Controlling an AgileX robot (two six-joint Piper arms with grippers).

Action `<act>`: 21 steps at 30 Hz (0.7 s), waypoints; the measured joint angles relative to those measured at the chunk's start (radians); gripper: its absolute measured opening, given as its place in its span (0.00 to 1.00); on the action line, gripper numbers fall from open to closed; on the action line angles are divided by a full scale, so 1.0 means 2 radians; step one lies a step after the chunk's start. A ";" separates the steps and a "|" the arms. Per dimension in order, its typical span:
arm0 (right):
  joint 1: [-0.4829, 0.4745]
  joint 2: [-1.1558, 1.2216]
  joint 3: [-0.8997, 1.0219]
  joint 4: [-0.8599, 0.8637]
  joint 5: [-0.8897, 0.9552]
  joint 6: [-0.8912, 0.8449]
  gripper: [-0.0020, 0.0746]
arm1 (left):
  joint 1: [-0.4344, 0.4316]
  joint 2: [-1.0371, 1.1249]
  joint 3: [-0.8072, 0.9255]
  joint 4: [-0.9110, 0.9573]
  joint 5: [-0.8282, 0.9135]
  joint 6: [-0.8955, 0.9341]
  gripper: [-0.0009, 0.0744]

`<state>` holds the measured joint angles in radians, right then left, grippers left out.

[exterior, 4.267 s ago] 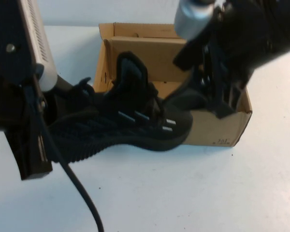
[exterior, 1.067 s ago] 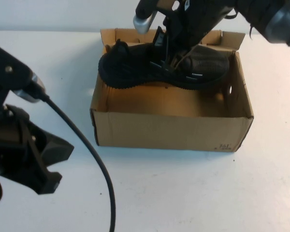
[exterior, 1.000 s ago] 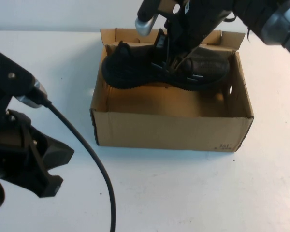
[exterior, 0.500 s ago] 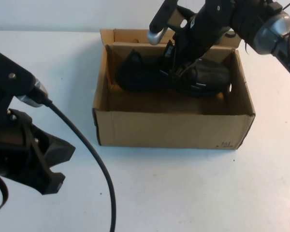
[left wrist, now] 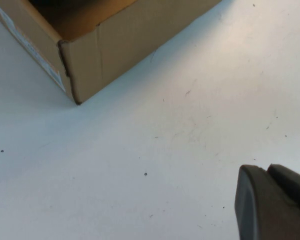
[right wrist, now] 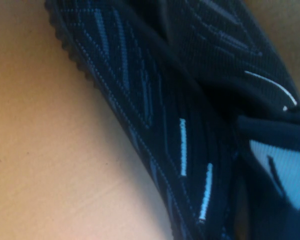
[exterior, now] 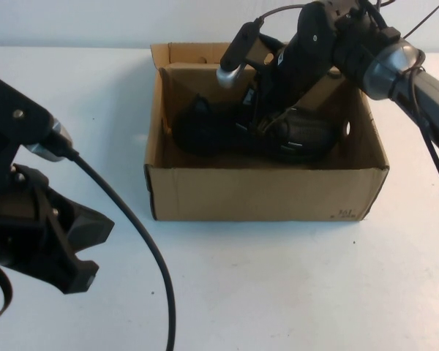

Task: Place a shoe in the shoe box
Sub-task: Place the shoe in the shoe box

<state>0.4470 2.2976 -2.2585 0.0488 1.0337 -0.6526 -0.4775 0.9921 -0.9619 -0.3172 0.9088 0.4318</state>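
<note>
Now the shoe box [exterior: 267, 194] is sitting open on the white table [exterior: 278, 292], its lid flap folded back at the twelve o'clock side, and the shoe [exterior: 249, 131] is lying low inside it, toward the far wall, its toe pointing to three o'clock and its heel to nine o'clock. The right gripper [exterior: 257, 110] is reaching down into the box from about one o'clock and is gripping the shoe near the collar and tongue, its jaws nearly closed on the fabric. In the right wrist view the black knit with its white dashes is filling the picture right beside the cardboard floor, so the sole seems to be at or very near the bottom, though I cannot tell whether it is actually touching. To do this step well, I judge the arm should be lowering the shoe gently until the sole is resting flat, keeping toe and heel clear of the end walls, and only then letting go and rising straight up so the fingers are not dragging the collar along. The left gripper [left wrist: 272, 205] is hanging closed and empty over the bare table at about eight o'clock from the box, well apart from it.
</note>
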 joint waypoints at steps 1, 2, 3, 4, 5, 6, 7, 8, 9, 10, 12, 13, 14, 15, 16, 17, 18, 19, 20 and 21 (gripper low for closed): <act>0.000 0.000 0.000 0.000 -0.001 0.000 0.07 | 0.000 0.000 0.000 0.000 0.000 0.000 0.01; 0.000 0.000 0.000 0.000 -0.002 0.002 0.07 | 0.000 0.000 0.000 0.000 0.000 0.000 0.01; 0.000 0.000 0.000 0.000 -0.004 0.006 0.07 | 0.000 0.000 0.000 0.000 0.000 0.000 0.01; 0.000 0.000 0.000 0.000 -0.006 0.007 0.07 | 0.000 0.000 0.000 0.000 0.000 0.000 0.01; 0.000 0.000 0.000 0.001 -0.010 0.008 0.07 | 0.000 0.000 0.000 0.000 0.000 0.000 0.01; 0.000 0.001 0.000 0.001 -0.013 0.012 0.07 | 0.000 0.000 0.000 0.000 0.000 0.000 0.01; 0.000 0.001 0.000 0.001 -0.016 0.016 0.07 | 0.000 0.000 0.000 0.000 0.000 0.000 0.01; 0.000 0.001 0.000 0.001 -0.019 0.018 0.07 | 0.000 0.000 0.000 0.000 0.000 0.000 0.01; 0.000 0.002 0.000 0.002 -0.022 0.020 0.07 | 0.000 0.000 0.000 0.000 0.000 0.000 0.01; 0.000 0.002 0.000 0.002 -0.023 0.021 0.07 | 0.000 0.000 0.000 0.000 0.000 0.000 0.01; 0.000 0.004 0.000 0.002 -0.027 0.022 0.08 | 0.000 0.000 0.000 0.000 0.000 0.000 0.01; 0.000 0.005 0.000 0.002 -0.029 0.022 0.10 | 0.000 0.000 0.000 -0.001 0.001 0.000 0.01; 0.000 0.006 0.000 0.002 -0.030 0.022 0.12 | 0.000 0.000 0.000 -0.001 0.002 0.000 0.01; 0.000 0.007 0.000 0.002 -0.031 0.023 0.15 | 0.000 0.000 0.000 -0.001 0.005 0.000 0.01; 0.000 0.008 0.000 0.002 -0.031 0.026 0.17 | 0.000 0.000 0.000 -0.001 0.006 0.000 0.01; 0.000 0.008 0.000 0.002 -0.032 0.031 0.20 | 0.000 0.000 0.000 -0.002 0.007 0.000 0.01; 0.000 0.008 0.000 0.002 -0.033 0.037 0.24 | 0.000 0.000 0.000 -0.002 0.010 0.000 0.01; 0.000 0.008 0.000 0.000 -0.035 0.042 0.28 | 0.000 0.000 0.000 -0.002 0.011 0.000 0.01; 0.000 0.008 -0.001 -0.001 -0.038 0.047 0.32 | 0.000 0.000 0.000 -0.002 0.013 0.000 0.01; 0.000 0.008 -0.002 -0.005 -0.041 0.053 0.37 | 0.000 0.000 0.000 -0.002 0.014 0.000 0.01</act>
<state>0.4470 2.3140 -2.2629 0.0389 0.9518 -0.5470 -0.4775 0.9921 -0.9619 -0.3217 0.9375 0.4318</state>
